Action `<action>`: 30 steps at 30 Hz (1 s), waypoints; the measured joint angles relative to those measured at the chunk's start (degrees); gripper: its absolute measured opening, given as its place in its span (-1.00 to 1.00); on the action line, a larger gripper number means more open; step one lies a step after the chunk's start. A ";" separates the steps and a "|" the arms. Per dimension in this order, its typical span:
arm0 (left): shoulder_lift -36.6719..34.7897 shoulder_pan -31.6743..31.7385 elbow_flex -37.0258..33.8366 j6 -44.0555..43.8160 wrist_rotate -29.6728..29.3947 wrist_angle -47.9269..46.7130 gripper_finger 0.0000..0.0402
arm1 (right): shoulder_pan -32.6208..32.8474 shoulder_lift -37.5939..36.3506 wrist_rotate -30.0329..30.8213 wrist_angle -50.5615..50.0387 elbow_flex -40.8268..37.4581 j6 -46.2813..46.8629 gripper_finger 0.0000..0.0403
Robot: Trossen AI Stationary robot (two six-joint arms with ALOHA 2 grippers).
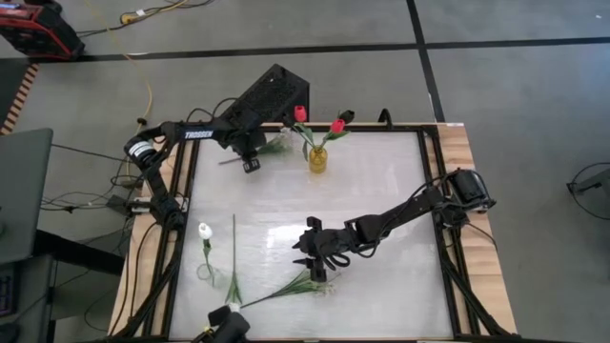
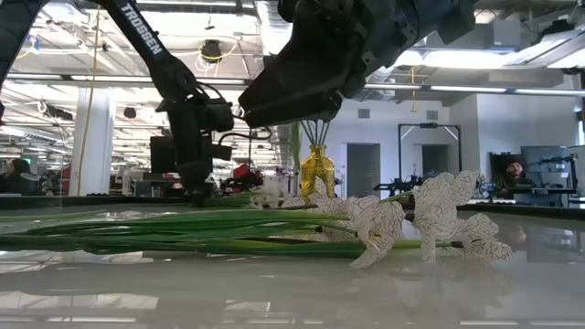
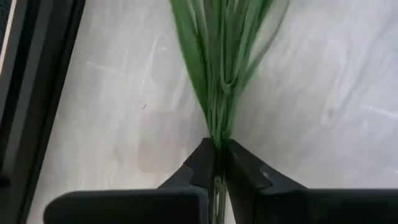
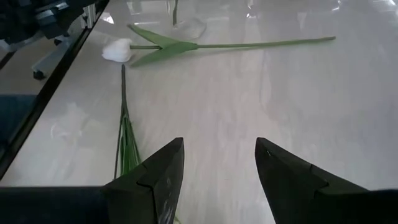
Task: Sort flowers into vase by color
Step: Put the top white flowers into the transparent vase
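My left gripper (image 1: 251, 164) is at the table's far left, shut on a bushy green spray (image 1: 276, 145) beside the yellow vase (image 1: 317, 159), which holds two red tulips (image 1: 300, 114). My right gripper (image 1: 307, 255) hangs open over the middle of the table. It is just above a second white-blossomed spray (image 1: 286, 286) that lies flat, its stem (image 4: 124, 143) beside the left finger. A white tulip (image 4: 118, 50) lies on the table farther toward the near left. Another white tulip (image 1: 204, 231) stands in a clear vase (image 1: 207, 273). My left gripper pinches the spray's bundled stems (image 3: 217, 134) between its two fingers (image 3: 202, 158). The stems run along the fingers and fan out beyond the tips. The spray still rests on the table.
A black box (image 1: 270, 95) sits past the far edge behind the left arm. The dark table frame (image 1: 434, 191) runs around the white top. In the low view, a person sits far off in the room beyond the table (image 2: 516, 174).
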 joint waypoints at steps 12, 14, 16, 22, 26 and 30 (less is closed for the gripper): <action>-25.07 -0.50 -1.70 -10.47 7.95 -6.18 -0.99 | 1.42 -0.02 0.02 0.77 0.02 2.56 0.11; -32.36 -0.96 -2.38 -12.28 12.28 -5.24 -0.99 | 1.63 -0.02 0.02 1.15 0.02 2.56 0.11; -39.54 -1.28 -3.09 -14.15 14.47 -4.24 -0.99 | 1.70 -0.02 0.04 2.47 0.02 2.58 0.11; -60.79 -2.46 -3.42 -22.12 15.14 -1.20 -0.99 | 1.70 -0.04 0.04 4.96 0.04 2.71 0.11; -72.00 -3.17 -3.40 -29.57 16.15 2.00 -0.99 | 1.68 -0.04 0.06 6.06 0.04 2.70 0.11; -79.74 -4.26 -3.34 -37.10 28.58 5.00 -0.99 | 1.49 -0.04 0.06 7.80 0.07 2.69 0.11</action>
